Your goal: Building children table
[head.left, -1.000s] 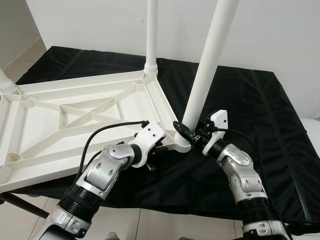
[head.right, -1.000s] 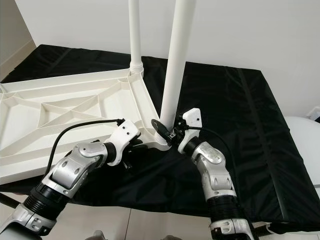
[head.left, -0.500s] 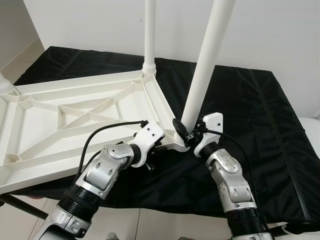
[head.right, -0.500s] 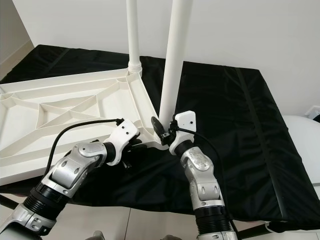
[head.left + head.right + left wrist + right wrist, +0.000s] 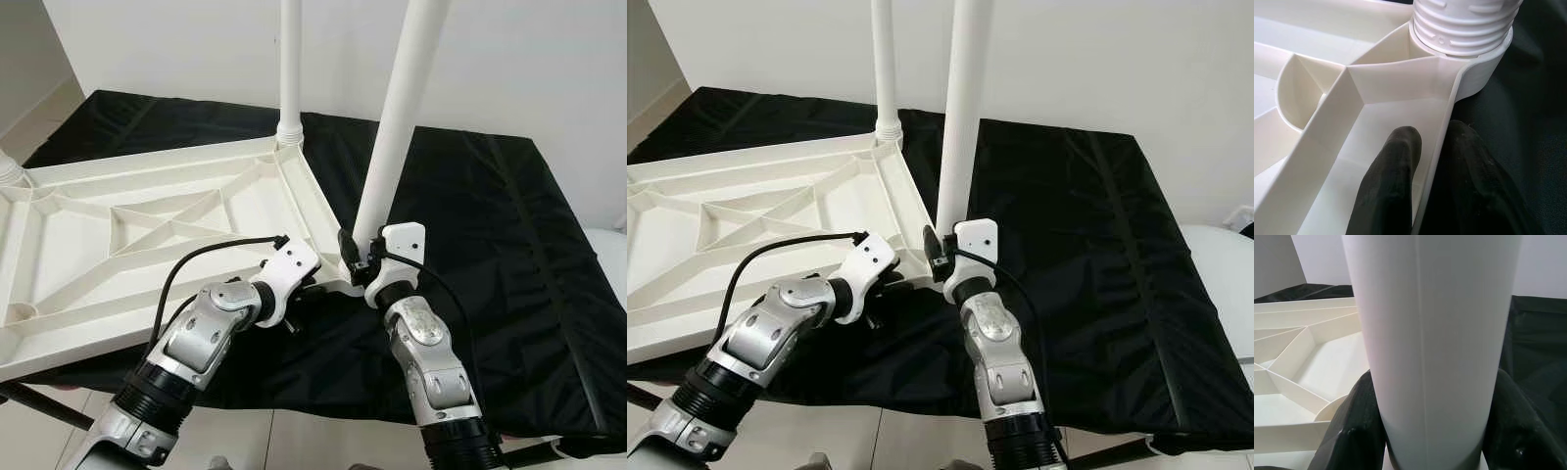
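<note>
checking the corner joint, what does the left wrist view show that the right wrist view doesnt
Left wrist view: the ribbed white threaded collar sitting in the corner socket of the white ribbed plastic tabletop, and the left gripper with its fingers straddling the tabletop's edge wall.

Right wrist view: the smooth white round table leg between the right gripper's black fingers, plus the wall behind.

Both: the tabletop's ribs and the black cloth.

Silver segmented arms w/ black ribbed cuffs, white wrist housings, black cable on left arm (image 5: 201,338), black gripper fingers (image 5: 1388,186)
</note>
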`<state>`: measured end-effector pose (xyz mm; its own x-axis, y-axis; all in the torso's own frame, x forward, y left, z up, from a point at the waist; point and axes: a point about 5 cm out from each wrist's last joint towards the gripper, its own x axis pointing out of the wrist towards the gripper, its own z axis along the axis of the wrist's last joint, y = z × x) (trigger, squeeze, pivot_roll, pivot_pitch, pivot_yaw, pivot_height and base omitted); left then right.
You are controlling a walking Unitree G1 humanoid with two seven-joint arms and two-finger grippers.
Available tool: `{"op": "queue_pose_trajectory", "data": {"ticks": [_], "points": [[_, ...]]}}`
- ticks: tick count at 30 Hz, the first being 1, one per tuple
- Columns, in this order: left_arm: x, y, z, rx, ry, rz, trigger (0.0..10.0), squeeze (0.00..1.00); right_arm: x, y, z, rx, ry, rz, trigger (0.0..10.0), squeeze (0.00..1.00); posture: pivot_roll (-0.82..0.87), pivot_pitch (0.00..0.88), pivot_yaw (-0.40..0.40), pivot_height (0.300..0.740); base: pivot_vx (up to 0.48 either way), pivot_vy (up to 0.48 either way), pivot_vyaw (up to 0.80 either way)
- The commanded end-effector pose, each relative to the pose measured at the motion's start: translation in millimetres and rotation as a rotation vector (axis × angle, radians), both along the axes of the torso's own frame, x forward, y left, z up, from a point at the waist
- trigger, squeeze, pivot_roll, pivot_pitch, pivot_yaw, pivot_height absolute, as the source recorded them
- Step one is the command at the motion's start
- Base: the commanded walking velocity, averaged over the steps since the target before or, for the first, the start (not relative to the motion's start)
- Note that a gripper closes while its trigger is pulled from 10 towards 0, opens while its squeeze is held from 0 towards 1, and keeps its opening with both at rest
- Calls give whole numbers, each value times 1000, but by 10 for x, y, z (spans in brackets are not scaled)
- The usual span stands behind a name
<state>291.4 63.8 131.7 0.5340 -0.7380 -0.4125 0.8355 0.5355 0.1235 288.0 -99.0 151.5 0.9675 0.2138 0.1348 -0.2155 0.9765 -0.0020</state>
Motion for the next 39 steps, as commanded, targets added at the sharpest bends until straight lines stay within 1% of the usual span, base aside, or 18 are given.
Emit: {"op": "queue_pose_trajectory", "data": {"ticks": [1, 7, 8, 9, 10, 14, 21, 23, 24, 27, 29, 30, 32, 35, 36, 37, 38, 39], "points": [[-53, -63, 2, -7, 5, -50, 10000, 0, -5, 25, -80, 36, 60, -21, 10000, 0, 25, 18, -32, 740, 0, 0, 0], [-50, -67, 2, -8, 5, -50, 10000, 0, 8, 42, -89, 41, 76, 10, 10000, 0, 24, 18, -32, 740, 0, 0, 0], [-53, -68, 2, -9, 5, -50, 10000, 0, 23, 35, -87, 46, 78, 40, 10000, 722, 24, 18, -31, 740, 0, 0, 0], [-55, -68, 1, -9, 5, -51, 10000, 0, 32, 30, -83, 51, 79, 60, 10000, 722, 24, 18, -31, 740, 0, 0, 0], [-55, -70, 0, -9, 5, -51, 10000, 0, 46, 16, -81, 54, 83, 85, 10000, 1000, 22, 18, -32, 740, 0, 0, 0], [-50, -75, 2, -11, 5, -51, 10000, 0, 85, -26, -61, 35, 81, 163, 10000, 1000, 21, 13, -33, 740, 0, 0, 0], [-51, -86, 6, -13, 2, -53, 10000, 0, 145, -121, -39, -13, 68, 256, 10000, 1000, 21, 8, -36, 740, 0, 0, 0], [-51, -86, 3, -13, 2, -53, 10000, 0, 194, -206, -6, -40, 55, 284, 10000, 1000, 20, 4, -35, 740, 0, 0, 0], [-51, -86, 3, -13, 2, -53, 10000, 0, 194, -206, -6, -40, 55, 284, 10000, 1000, 20, 4, -35, 740, 0, 0, 0], [-52, -86, 1, -12, 2, -53, 10000, 0, 242, -282, 31, -39, 54, 333, 10000, 1000, 20, 1, -34, 740, 0, 0, 0], [-51, -88, 1, -12, 1, -55, 10000, 0, 276, -345, 64, -57, 46, 413, 10000, 1000, 18, 0, -33, 740, 0, 0, 0], [-51, -88, 1, -12, 1, -55, 10000, 0, 276, -345, 64, -57, 46, 413, 10000, 1000, 18, 0, -33, 740, 0, 0, 0], [-51, -91, 1, -12, 1, -57, 10000, 0, 319, -422, 95, -58, 50, 499, 10000, 1000, 17, 0, -30, 740, 0, 0, 0], [-52, -93, 0, -11, 1, -59, 10000, 0, 337, -449, 97, -63, 59, 536, 10000, 1000, 17, 0, -29, 740, 0, 0, 0], [-51, -96, 0, -11, 0, -60, 10000, 0, 350, -468, 105, -93, 56, 577, 10000, 1000, 18, 0, -26, 740, 0, 0, 0], [-50, -99, 3, -11, 0, -61, 10000, 0, 358, -482, 111, -93, 67, 629, 10000, 1000, 20, 0, -26, 740, 0, 0, 0], [-50, -99, 3, -11, 0, -61, 10000, 0, 358, -482, 111, -93, 67, 629, 10000, 1000, 20, 0, -26, 740, 0, 0, 0], [-49, -101, 6, -12, 0, -62, 10000, 0, 361, -489, 116, -90, 75, 663, 10000, 1000, 20, 0, -26, 740, 0, 0, 0]]}}
